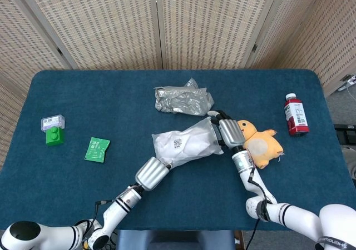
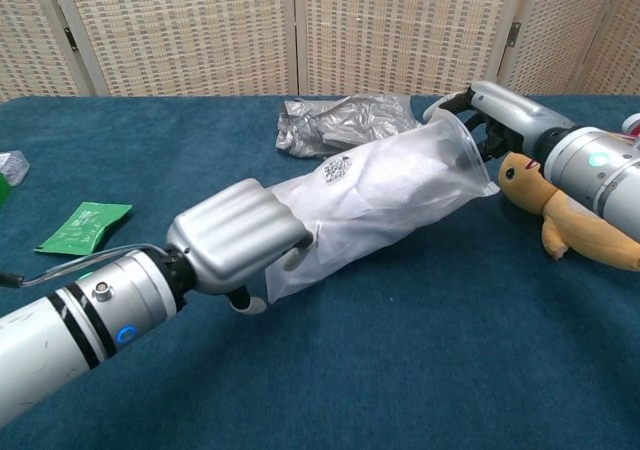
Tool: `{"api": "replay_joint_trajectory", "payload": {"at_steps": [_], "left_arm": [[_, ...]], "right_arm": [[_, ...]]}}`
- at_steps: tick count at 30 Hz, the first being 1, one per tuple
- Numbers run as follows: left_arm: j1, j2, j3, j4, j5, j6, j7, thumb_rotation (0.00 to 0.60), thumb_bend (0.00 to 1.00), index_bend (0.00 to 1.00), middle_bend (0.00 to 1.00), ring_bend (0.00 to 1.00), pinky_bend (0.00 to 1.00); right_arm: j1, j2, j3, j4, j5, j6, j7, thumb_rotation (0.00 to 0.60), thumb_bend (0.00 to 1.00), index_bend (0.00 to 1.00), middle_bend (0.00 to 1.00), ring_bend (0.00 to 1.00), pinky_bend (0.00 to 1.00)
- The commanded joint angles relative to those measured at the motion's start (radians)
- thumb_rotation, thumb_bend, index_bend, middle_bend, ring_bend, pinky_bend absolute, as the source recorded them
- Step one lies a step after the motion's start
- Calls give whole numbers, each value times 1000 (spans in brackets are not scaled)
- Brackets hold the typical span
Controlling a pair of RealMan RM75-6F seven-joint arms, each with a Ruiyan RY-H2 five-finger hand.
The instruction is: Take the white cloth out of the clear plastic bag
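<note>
Clear plastic bag (image 2: 380, 205) between robot hands

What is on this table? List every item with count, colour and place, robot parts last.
clear plastic bag: one, see-through, table centre, held at its right end.
white cloth: one, white, inside the bag.
crumpled foil bag: one, silver, behind the clear bag.
plush duck: one, yellow-orange, right of the bag, beside the right arm.
bottle: one, red with white label, lying on its side, far right.
sachet: one, green, lying flat, left of centre.
green block: one, far left, with a small clear box right behind it.
table: one, dark blue cloth.
left robot hand: silver, open at the bag's closed end.
right robot hand: silver, at the bag's mouth, fingers on its rim.
</note>
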Motion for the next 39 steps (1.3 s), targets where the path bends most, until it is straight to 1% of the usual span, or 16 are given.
{"api": "replay_joint_trajectory", "payload": {"at_steps": [1, 4, 6, 16, 19, 26, 30, 39], "left_arm": [[1, -1, -2, 1, -1, -3, 2, 600, 0, 529, 1000, 1000, 1000], [2, -2, -4, 2, -1, -5, 6, 600, 5, 531, 1000, 1000, 1000], [4, -1, -4, 1, -2, -6, 6, 600, 29, 534, 1000, 1000, 1000], [10, -5, -7, 11, -3, -13, -3, 600, 276, 536, 1000, 1000, 1000], [10, -6, -8, 15, -1, -14, -5, 600, 317, 536, 1000, 1000, 1000], [12, -6, -8, 17, 3, -15, -10, 600, 340, 547, 1000, 1000, 1000], [17, -6, -7, 19, 7, -10, -16, 600, 369, 572, 1000, 1000, 1000], [23, -7, -10, 17, 4, -12, -21, 600, 449, 593, 1000, 1000, 1000]], "right_arm": [[0, 0, -1, 0, 0, -1, 0, 600, 555, 770, 206, 90, 231], [1, -2, -1, 1, -1, -2, 1, 600, 555, 770, 207, 90, 231], [1, -2, -1, 2, -1, -3, 1, 600, 555, 770, 208, 90, 231], [2, -6, -3, 6, 0, -8, 3, 600, 555, 769, 211, 90, 231], [2, -6, -3, 7, 1, -10, 3, 600, 555, 770, 212, 90, 231], [1, -5, -2, 6, 1, -9, 6, 600, 555, 770, 213, 90, 231], [0, -4, -2, 6, 0, -8, 7, 600, 555, 770, 213, 90, 231], [1, -1, 1, -4, 0, -6, 2, 600, 555, 770, 214, 90, 231]]}}
